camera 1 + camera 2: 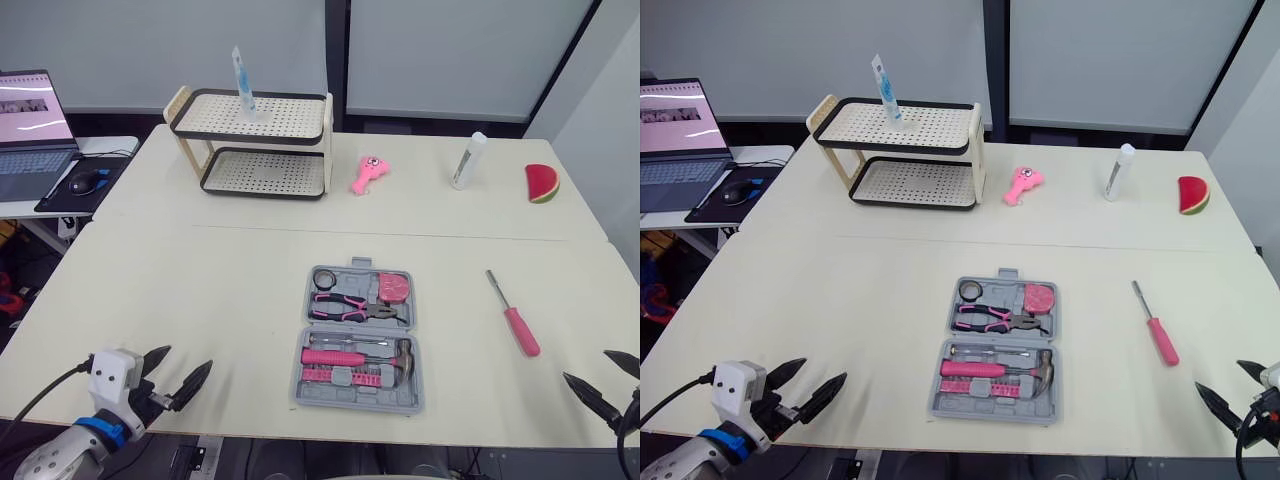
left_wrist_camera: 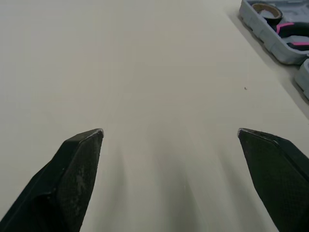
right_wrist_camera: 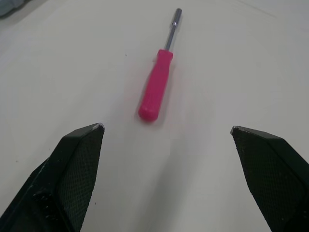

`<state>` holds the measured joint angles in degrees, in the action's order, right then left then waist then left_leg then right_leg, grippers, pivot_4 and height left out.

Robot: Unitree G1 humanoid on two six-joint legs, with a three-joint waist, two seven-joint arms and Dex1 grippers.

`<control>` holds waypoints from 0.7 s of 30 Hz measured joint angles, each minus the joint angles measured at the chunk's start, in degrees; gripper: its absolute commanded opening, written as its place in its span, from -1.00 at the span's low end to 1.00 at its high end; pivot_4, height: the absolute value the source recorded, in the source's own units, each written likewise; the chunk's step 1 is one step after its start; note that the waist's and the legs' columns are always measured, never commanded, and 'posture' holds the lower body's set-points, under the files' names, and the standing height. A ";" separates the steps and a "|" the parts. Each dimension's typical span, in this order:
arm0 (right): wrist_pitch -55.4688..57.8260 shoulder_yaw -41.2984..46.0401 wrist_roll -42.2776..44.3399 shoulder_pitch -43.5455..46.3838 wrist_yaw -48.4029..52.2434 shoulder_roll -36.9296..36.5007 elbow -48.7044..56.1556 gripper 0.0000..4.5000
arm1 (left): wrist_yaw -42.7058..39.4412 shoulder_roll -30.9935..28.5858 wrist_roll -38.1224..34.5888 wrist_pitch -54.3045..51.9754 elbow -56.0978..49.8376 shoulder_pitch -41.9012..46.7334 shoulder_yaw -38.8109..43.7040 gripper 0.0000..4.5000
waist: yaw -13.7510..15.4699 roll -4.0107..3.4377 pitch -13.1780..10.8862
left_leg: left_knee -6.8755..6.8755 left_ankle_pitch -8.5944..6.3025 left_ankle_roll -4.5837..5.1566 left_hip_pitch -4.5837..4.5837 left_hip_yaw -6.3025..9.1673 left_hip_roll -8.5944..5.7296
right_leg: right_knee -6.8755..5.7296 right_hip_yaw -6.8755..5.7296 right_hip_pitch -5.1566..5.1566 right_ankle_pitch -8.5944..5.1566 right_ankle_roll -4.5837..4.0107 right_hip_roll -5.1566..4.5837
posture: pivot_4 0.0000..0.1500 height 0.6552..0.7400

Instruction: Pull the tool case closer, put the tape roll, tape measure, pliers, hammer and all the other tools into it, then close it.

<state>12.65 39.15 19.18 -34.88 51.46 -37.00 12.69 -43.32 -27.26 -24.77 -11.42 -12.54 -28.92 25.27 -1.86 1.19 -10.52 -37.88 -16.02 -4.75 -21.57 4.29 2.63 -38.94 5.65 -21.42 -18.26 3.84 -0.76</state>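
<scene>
Left hand (image 1: 187, 360) is low over the near edge of the surface (image 1: 200, 300), fingers spread wide and holding nothing; right hand (image 1: 588, 366) is at the near right corner, equally wide open and empty. Ahead of the right hand, well apart from it, lies the pink-handled screwdriver (image 1: 514, 318), handle end nearest, the one task tool seen loose on the surface; its round handle may roll aside if one finger touches it before the other, and a pinch high on the narrow shaft may let it swing. Left of the screwdriver and near the middle of the surface lies the tool case (image 1: 355, 403), opened flat, with the tape roll (image 1: 323, 278), pliers (image 1: 350, 305) and tape measure (image 1: 392, 288) in the far half and the hammer (image 1: 355, 356) in the near half; judged risks: dragging it by one half could fold the hinge or jolt the seated tools loose; a screwdriver dropped across the other tools instead of into a free slot would likely stop the lid shutting. Farther back stand a two-tier rack (image 1: 250, 94) carrying only a tube (image 1: 241, 82) and, to its right on the table, a pink toy (image 1: 368, 174), a white bottle (image 1: 468, 160) and a watermelon slice (image 1: 541, 184), with a laptop (image 1: 30, 120) on a side desk; none belongs in the case, and mistaking the pink toy for a tool is a possible error.
</scene>
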 measured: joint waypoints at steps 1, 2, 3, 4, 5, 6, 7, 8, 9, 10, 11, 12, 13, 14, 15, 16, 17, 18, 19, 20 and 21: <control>-0.08 0.00 0.00 -0.02 -0.01 -0.01 -0.17 1.00 | 0.07 0.00 0.00 0.35 0.00 0.04 0.00 0.99 | 0.00 0.00 0.00 | 0.00 0.00 0.00 0.01 0.00 0.00 | 0.00 0.00 0.00 -0.07 0.00 0.00 | 1.00 0.88; -0.19 0.00 0.00 -0.02 0.00 -0.01 -0.17 1.00 | 0.09 0.00 0.00 0.54 0.00 0.09 0.00 0.99 | 0.00 -0.01 0.01 | 0.00 0.00 0.00 0.03 -0.01 0.00 | 0.00 0.01 0.00 -0.08 -0.01 0.00 | 1.00 0.88; -0.16 0.00 0.01 -0.03 -0.04 -0.03 -0.13 1.00 | 0.13 -0.01 -0.01 0.60 -0.01 0.15 0.00 0.99 | -0.02 -0.02 0.01 | 0.01 0.00 0.00 0.03 -0.01 0.00 | 0.00 0.02 0.00 -0.09 -0.01 0.00 | 1.00 0.88; 0.16 0.00 0.02 -0.04 -0.16 -0.05 0.06 1.00 | 0.13 -0.02 -0.01 0.62 0.00 0.22 0.00 0.99 | -0.02 -0.03 0.01 | 0.01 0.00 -0.01 0.03 -0.02 0.00 | 0.00 0.02 0.00 -0.09 -0.01 0.00 | 1.00 0.88; 0.62 0.00 0.03 -0.05 -0.27 -0.11 0.46 1.00 | 0.08 -0.05 -0.01 0.64 0.00 0.28 0.00 0.99 | -0.03 -0.02 0.01 | 0.02 0.00 -0.01 0.04 -0.02 0.00 | 0.00 0.03 0.00 -0.10 -0.02 0.00 | 1.00 0.88; 1.32 0.00 0.09 -0.06 -0.33 -0.24 1.23 1.00 | -0.04 -0.21 -0.01 0.65 0.00 0.29 0.00 0.99 | -0.03 -0.03 0.01 | 0.03 -0.01 -0.02 0.03 -0.02 0.00 | 0.00 0.03 0.00 -0.11 -0.03 0.00 | 1.00 0.88; 2.03 0.00 0.17 -0.07 -0.37 -0.48 2.05 1.00 | -0.16 -0.48 -0.01 0.67 0.01 0.32 0.00 0.99 | -0.03 -0.03 0.01 | 0.03 -0.01 -0.02 0.03 -0.03 0.00 | 0.00 0.03 -0.01 -0.12 -0.03 0.00 | 1.00 0.88; 2.87 0.02 0.27 -0.08 -0.44 -0.77 3.01 1.00 | -0.56 -0.83 -0.01 0.76 0.01 0.31 0.00 0.99 | -0.03 -0.03 0.01 | 0.04 -0.01 -0.02 0.03 -0.03 0.00 | 0.01 0.03 -0.02 -0.12 -0.03 0.00 | 1.00 0.88; 3.68 0.05 0.44 -0.13 -0.51 -0.98 4.05 1.00 | -1.24 -1.34 -0.01 0.89 0.01 0.28 0.00 0.99 | -0.03 -0.02 0.01 | 0.04 -0.01 -0.03 0.03 -0.03 0.00 | 0.01 0.03 -0.02 -0.13 -0.04 0.00 | 1.00 0.88; 4.69 0.11 0.63 -0.19 -0.62 -1.17 5.17 1.00 | -1.77 -1.96 -0.01 0.97 0.05 0.26 0.00 0.99 | -0.03 -0.01 0.00 | 0.05 -0.02 -0.03 0.02 -0.02 0.01 | 0.01 0.02 -0.03 -0.13 -0.04 0.00 | 1.00 0.88; 5.86 0.19 1.14 -0.21 -0.75 -1.50 6.52 1.00 | -2.69 -2.76 0.00 1.37 0.11 0.26 -0.01 0.99 | -0.02 -0.01 0.00 | 0.05 -0.02 -0.03 0.02 -0.02 0.01 | 0.01 0.03 -0.04 -0.13 -0.04 0.00 | 1.00 0.88; 6.76 0.28 1.42 -0.22 -0.85 -1.72 7.43 1.00 | -3.46 -3.27 0.02 1.96 0.18 0.27 0.00 0.99 | -0.02 -0.01 0.00 | 0.05 -0.02 -0.03 0.01 -0.03 0.01 | 0.02 0.03 -0.04 -0.13 -0.04 0.00 | 1.00 0.88; 7.87 0.31 1.97 -0.21 -0.95 -2.07 8.35 1.00 | -4.54 -3.96 0.06 2.52 0.24 0.28 -0.05 0.99 | -0.02 -0.01 0.00 | 0.05 -0.02 -0.04 0.00 -0.03 0.01 | 0.03 0.02 -0.04 -0.14 -0.05 0.00 | 1.00 0.88; 9.09 0.32 2.47 -0.18 -1.04 -2.64 9.46 1.00 | -5.83 -4.78 0.07 3.33 0.35 0.33 -0.07 0.99 | -0.01 0.00 -0.01 | 0.06 -0.03 -0.04 -0.02 -0.03 0.01 | 0.03 0.03 -0.06 -0.13 -0.06 0.00 | 1.00 0.88; 10.38 0.32 2.77 -0.05 -1.06 -3.35 10.44 1.00 | -7.16 -5.62 0.07 4.03 0.39 0.53 -0.19 0.99 | -0.01 -0.01 -0.01 | 0.05 -0.03 -0.04 -0.02 -0.04 0.01 | 0.03 0.03 -0.08 -0.13 -0.06 0.00 | 1.00 0.88; 11.49 0.31 3.11 0.18 -1.07 -4.06 11.42 1.00 | -8.37 -6.34 0.07 4.61 0.35 0.91 -0.37 0.99 | -0.02 -0.01 -0.01 | 0.06 -0.03 -0.05 -0.02 -0.04 0.01 | 0.04 0.04 -0.10 -0.14 -0.05 0.00 | 1.00 0.88; 12.46 0.30 3.62 0.66 -1.06 -4.83 12.19 1.00 | -9.26 -6.93 0.03 4.83 0.29 1.58 -0.66 0.99 | -0.02 -0.01 -0.01 | 0.06 -0.03 -0.05 -0.02 -0.04 0.01 | 0.04 0.04 -0.09 -0.14 -0.05 0.00 | 1.00 0.88; 13.77 0.21 4.17 1.49 -1.06 -5.91 13.02 1.00 | -10.55 -7.75 0.00 4.95 0.03 2.17 -1.38 0.99 | -0.02 -0.01 -0.02 | 0.06 -0.03 -0.05 -0.02 -0.04 0.01 | 0.04 0.03 -0.08 -0.13 -0.04 0.00 | 1.00 0.88; 15.08 0.01 4.59 2.34 -1.05 -7.07 13.86 1.00 | -11.88 -8.47 -0.11 5.14 -0.49 3.00 -2.27 0.99 | -0.01 0.00 -0.02 | 0.05 -0.03 -0.05 -0.04 -0.04 0.01 | 0.04 0.03 -0.09 -0.13 -0.03 0.00 | 1.00 0.88; 16.23 -0.38 4.72 3.10 -1.07 -8.15 14.66 1.00 | -13.17 -9.19 -0.41 5.23 -1.19 3.87 -3.14 0.99 | 0.00 0.01 -0.03 | 0.06 -0.03 -0.05 -0.04 -0.04 0.01 | 0.04 0.02 -0.08 -0.12 -0.04 0.00 | 1.00 0.88; 17.35 -1.19 4.74 4.20 -1.18 -9.32 15.23 1.00 | -14.52 -9.99 -1.02 5.19 -1.94 4.94 -4.14 0.99 | 0.00 0.03 -0.04 | 0.05 -0.03 -0.05 -0.03 -0.03 0.02 | 0.04 0.01 -0.08 -0.12 -0.05 0.00 | 1.00 0.88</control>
<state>30.00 37.96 23.92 -30.68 50.28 -46.31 27.93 -57.84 -37.25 -25.79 -6.22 -14.48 -23.98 21.12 -1.85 1.21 -10.56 -37.83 -16.05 -4.80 -21.60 4.26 2.65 -38.89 5.67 -21.50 -18.37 3.79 -0.75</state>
